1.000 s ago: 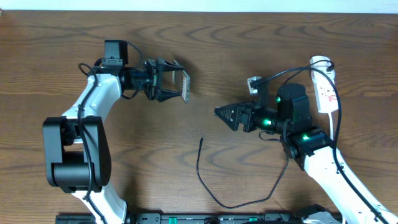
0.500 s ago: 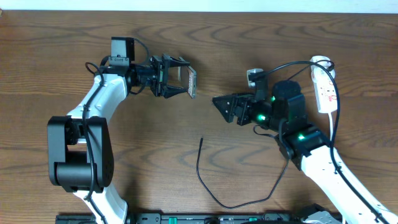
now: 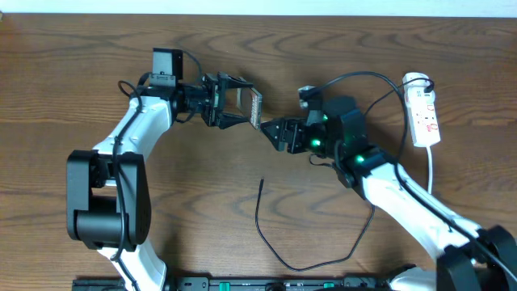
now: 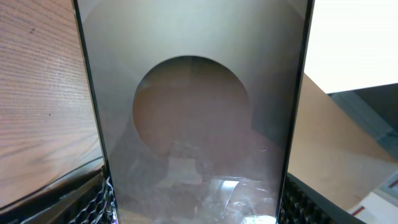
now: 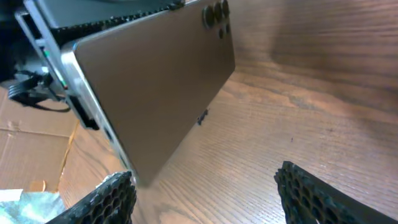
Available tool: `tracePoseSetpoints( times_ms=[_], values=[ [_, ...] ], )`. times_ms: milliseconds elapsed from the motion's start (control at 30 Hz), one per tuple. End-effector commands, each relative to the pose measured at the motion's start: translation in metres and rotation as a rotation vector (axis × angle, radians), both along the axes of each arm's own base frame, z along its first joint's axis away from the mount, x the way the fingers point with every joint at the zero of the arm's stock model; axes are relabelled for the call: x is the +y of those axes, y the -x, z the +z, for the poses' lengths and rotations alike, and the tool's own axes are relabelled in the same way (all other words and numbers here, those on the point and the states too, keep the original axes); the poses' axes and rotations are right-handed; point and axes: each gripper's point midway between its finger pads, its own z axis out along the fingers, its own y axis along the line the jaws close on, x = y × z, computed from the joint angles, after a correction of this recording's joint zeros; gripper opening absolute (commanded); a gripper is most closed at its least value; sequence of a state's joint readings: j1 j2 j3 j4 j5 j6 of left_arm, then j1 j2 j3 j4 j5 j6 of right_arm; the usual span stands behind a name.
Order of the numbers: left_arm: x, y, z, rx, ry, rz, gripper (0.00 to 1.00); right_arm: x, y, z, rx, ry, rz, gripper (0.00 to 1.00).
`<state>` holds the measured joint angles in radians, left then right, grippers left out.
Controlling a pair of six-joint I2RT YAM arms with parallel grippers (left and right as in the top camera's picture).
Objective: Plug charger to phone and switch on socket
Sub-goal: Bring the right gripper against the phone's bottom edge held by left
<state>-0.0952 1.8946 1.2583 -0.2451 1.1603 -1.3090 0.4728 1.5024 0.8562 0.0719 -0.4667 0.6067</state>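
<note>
My left gripper [image 3: 239, 106] is shut on the phone [image 3: 254, 107], holding it off the table on edge. In the left wrist view its greyish screen [image 4: 193, 112] with a darker brownish round shape fills the frame between the two fingers [image 4: 84, 200]. My right gripper [image 3: 271, 132] is open just right of and below the phone. From the right wrist, the phone's bronze back [image 5: 155, 74] hangs over the left finger [image 5: 102, 200], and bare table shows between the jaws [image 5: 205, 193]. The charger [image 3: 266, 238] lies loose on the table, its tip [image 3: 262, 183] pointing away, below both grippers. The socket [image 3: 426, 117] lies at the far right.
The socket's white cord [image 3: 431, 174] runs down the right side past my right arm. A black arm cable [image 3: 355, 77] arcs above the right wrist. Both arm bases stand at the table's near edge.
My left gripper carried the phone to the right. My right gripper swung left and upward until it came close to the phone, its jaws narrowing slightly. The charger has not moved.
</note>
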Motion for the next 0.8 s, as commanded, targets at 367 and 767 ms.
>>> tracePoseSetpoints(
  times_ms=[367,767],
  values=[
    [-0.004,-0.015,-0.004,-0.04,-0.132,0.075,0.07,0.013,-0.01,0.026,-0.071,0.045,0.023,0.77],
    [-0.019,-0.008,-0.004,-0.017,-0.125,0.052,0.07,0.011,-0.014,0.012,-0.064,0.083,0.013,0.79]
  ],
)
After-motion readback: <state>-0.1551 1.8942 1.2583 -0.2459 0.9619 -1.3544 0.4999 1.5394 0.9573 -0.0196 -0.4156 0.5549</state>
